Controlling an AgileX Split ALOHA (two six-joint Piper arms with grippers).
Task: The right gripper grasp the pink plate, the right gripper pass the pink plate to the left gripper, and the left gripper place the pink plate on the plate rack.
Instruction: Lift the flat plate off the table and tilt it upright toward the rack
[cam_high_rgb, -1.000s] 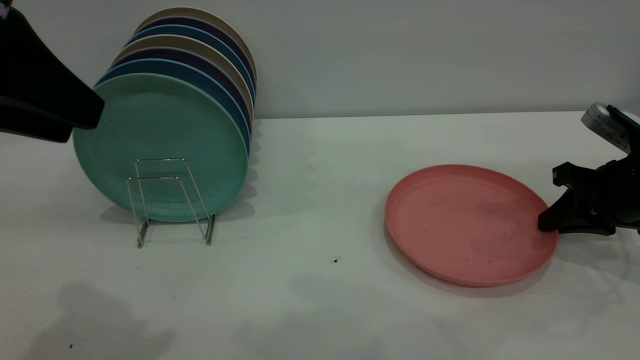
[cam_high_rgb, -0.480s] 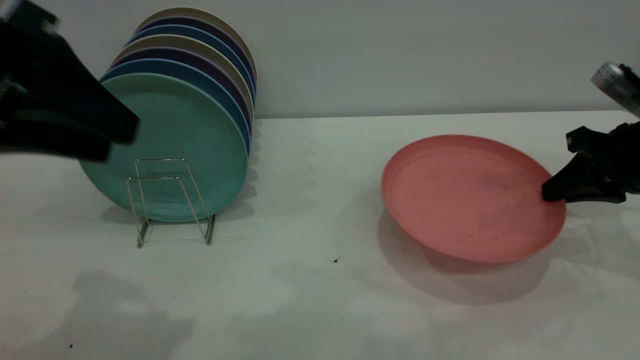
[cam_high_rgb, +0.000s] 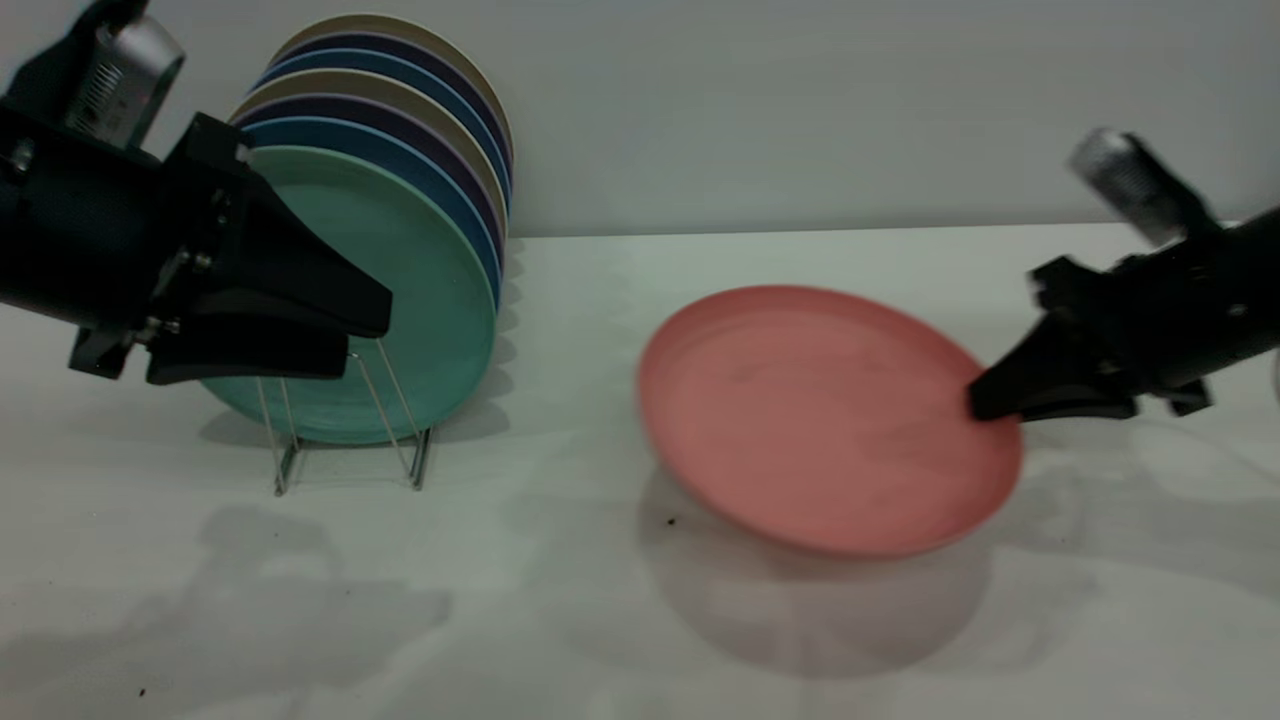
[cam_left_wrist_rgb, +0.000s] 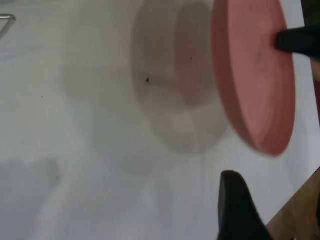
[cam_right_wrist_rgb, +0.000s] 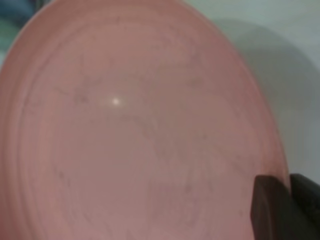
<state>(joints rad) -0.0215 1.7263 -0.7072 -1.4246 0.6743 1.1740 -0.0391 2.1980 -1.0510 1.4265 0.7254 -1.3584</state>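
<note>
The right gripper, a black two-finger claw with tapered wedge fingers and a silver ribbed cylinder on top, is pinched on the rim of the pink plate, a round, shallow salmon-pink plastic plate with a low raised rim. It grips the plate at the edge nearest the right side of the white table. The plate hangs clear of the surface, tilted so its hollow face turns up and toward the front edge, and it casts a round shadow on the table below. In the right wrist view the plate fills nearly the whole picture, and one dark finger lies over its rim.

The left gripper, a black two-finger claw with broad wedge fingers and a silver ribbed cylinder on top, hovers above the left part of the table, its fingers set slightly apart with nothing between them. It points toward the pink plate and is well apart from it.

Just behind the left gripper stands the plate rack, a thin silver wire rack with upright trapezoid loops, near the back left of the table. A teal-green plate stands upright at the front of the rack, with blue, dark purple and beige plates in a row behind it.
</note>
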